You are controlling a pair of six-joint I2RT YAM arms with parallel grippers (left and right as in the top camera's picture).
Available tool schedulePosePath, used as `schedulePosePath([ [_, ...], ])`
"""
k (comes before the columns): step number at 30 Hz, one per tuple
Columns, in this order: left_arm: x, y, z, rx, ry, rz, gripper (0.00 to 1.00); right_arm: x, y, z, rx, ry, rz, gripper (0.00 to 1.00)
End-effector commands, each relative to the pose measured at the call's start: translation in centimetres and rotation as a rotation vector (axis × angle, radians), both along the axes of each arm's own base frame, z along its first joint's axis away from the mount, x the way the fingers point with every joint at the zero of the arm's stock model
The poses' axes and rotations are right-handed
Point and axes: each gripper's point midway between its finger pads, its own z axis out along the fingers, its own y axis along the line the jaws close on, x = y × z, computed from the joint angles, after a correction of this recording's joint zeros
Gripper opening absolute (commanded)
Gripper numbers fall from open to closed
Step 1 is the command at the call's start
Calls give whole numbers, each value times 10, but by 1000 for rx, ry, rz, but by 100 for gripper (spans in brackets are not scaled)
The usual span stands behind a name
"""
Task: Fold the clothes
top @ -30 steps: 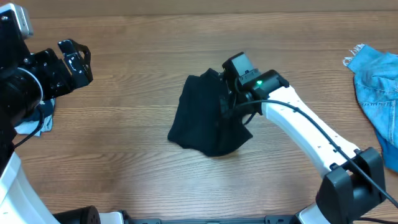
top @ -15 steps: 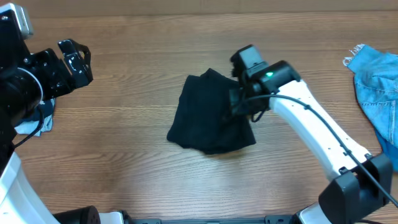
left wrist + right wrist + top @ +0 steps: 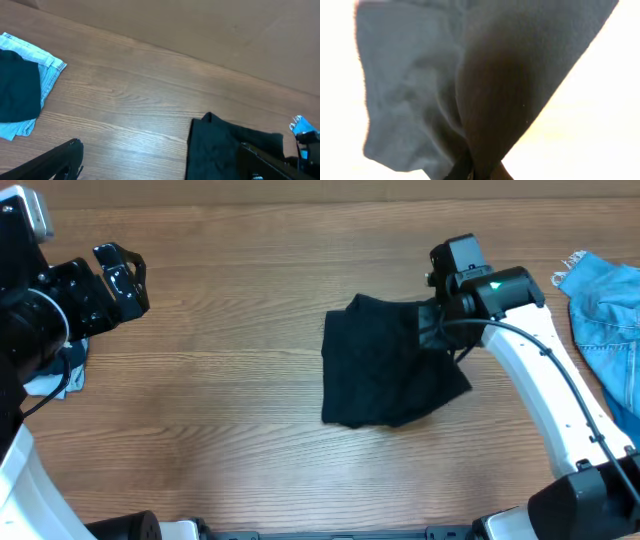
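A black garment point(image 3: 385, 365) lies bunched on the wooden table, right of centre. My right gripper point(image 3: 437, 330) is shut on its right edge. In the right wrist view the dark cloth point(image 3: 470, 80) fills much of the frame and gathers into the jaws point(image 3: 472, 172) at the bottom. My left gripper point(image 3: 115, 280) is open and empty at the far left, away from the garment. In the left wrist view its fingers point(image 3: 160, 160) frame bare table, with the black garment point(image 3: 225, 150) at lower right.
A blue denim garment point(image 3: 605, 320) lies at the right edge. A folded pile of light blue and dark cloth point(image 3: 55, 375) sits at the left edge; it also shows in the left wrist view point(image 3: 22, 90).
My right gripper has dragged the black garment to the right by a clear distance over the last second. The left arm has not moved.
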Motion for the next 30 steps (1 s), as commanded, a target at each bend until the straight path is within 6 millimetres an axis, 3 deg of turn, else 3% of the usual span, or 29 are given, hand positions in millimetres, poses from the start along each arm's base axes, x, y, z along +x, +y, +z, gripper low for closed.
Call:
schedulePosePath([
  [1,0,-2,1,5,-6,-16,100,10,44,19,117,-82,97,4],
  [6,0,-2,1,5,-6,-16,100,16,79,-18,113,-19,147,4],
  [11,0,-2,1,5,-6,-16,100,6,110,-63,125,102,208,4],
  [19,0,-2,1,5,-6,-16,100,-10,162,-72,148,87,271,4],
  [21,0,-2,1,5,-6,-16,100,-12,166,-79,146,104,261,7],
  [22,0,-2,1,5,-6,-16,100,-14,168,-85,141,119,266,19],
  [24,0,-2,1,5,-6,-16,100,-16,168,-88,135,128,268,26],
  [25,0,-2,1,5,-6,-16,100,-16,169,-88,136,127,269,34],
  [30,0,-2,1,5,-6,-16,100,-19,169,-88,137,138,291,30],
])
